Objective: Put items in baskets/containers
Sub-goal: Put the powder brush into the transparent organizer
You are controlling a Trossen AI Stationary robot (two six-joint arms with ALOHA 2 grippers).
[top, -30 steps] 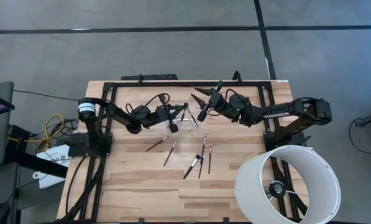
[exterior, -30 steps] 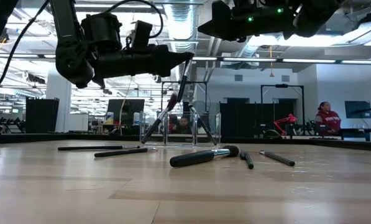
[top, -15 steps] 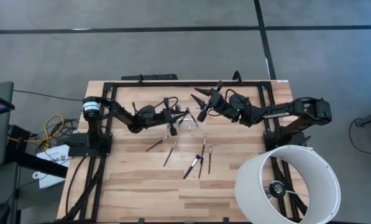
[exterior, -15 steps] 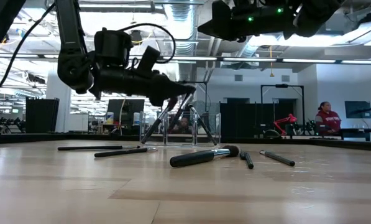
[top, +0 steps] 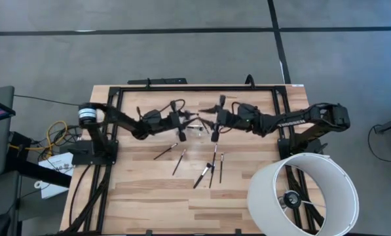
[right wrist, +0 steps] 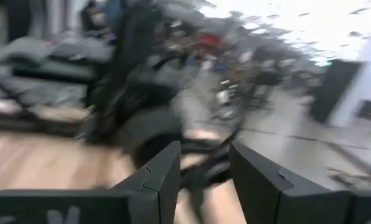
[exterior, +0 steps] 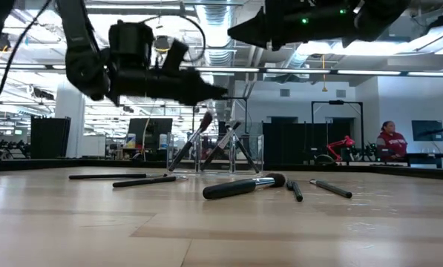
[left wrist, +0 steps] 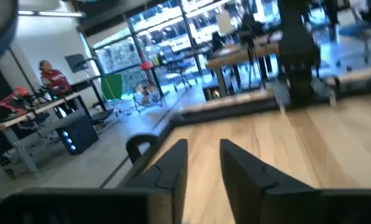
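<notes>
Above cup (exterior: pixel 228 152): left tool (left wrist: pixel 201 163) parted, empty | right tool (right wrist: pixel 204 168) parted | low view best shows cup's brushes (exterior: pixel 195 141)

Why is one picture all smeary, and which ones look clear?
The right wrist view is smeared all over, only its own fingers staying crisp; the left wrist view is softer too. The high view and low view are sharp, showing the big brush plainly under bright ceiling lights.

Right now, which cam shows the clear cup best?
The low view: the clear cup stands side-on behind the loose brushes, with three brushes leaning in it. The high view shows only a faint glint between the arms. Neither wrist view shows it clearly.
</notes>
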